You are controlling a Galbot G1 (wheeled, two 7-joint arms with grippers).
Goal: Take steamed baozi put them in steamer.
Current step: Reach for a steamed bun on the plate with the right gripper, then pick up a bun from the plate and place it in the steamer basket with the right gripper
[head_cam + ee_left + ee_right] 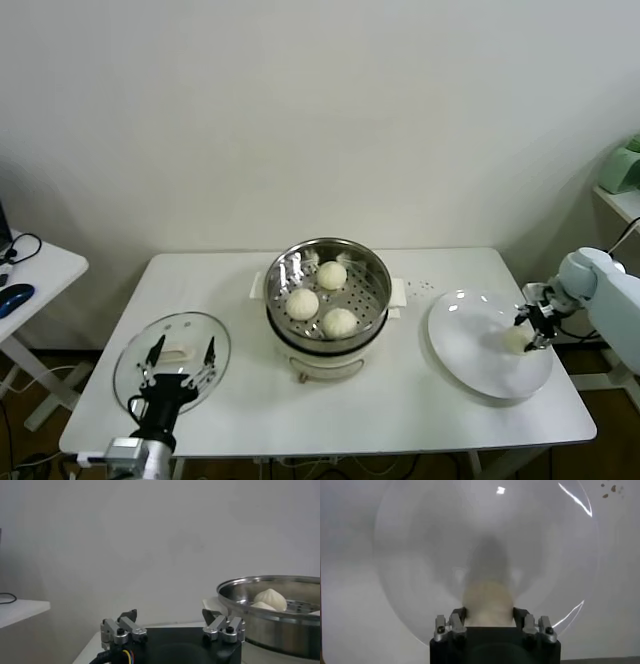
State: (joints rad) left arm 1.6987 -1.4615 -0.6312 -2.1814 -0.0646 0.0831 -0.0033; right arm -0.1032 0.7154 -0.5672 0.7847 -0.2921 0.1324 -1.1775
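The steel steamer (378, 268) stands at the table's middle on a white cooker base and holds three off-white baozi (332, 275), (303, 303), (340, 322). It also shows in the left wrist view (280, 625) with a baozi (270, 599) inside. My right gripper (526, 330) is over the right side of the white plate (465, 350), shut on the fourth baozi (515, 341). In the right wrist view that baozi (488, 597) fills the gap between the fingers of the right gripper (489, 615), just above the plate (420, 555). My left gripper (182, 352) is open and empty at the front left.
A round clear glass lid (190, 325) lies flat on the table under the left gripper (170, 615). A side table with a dark mouse (14, 296) stands at far left. A green object (622, 168) sits on a shelf at far right.
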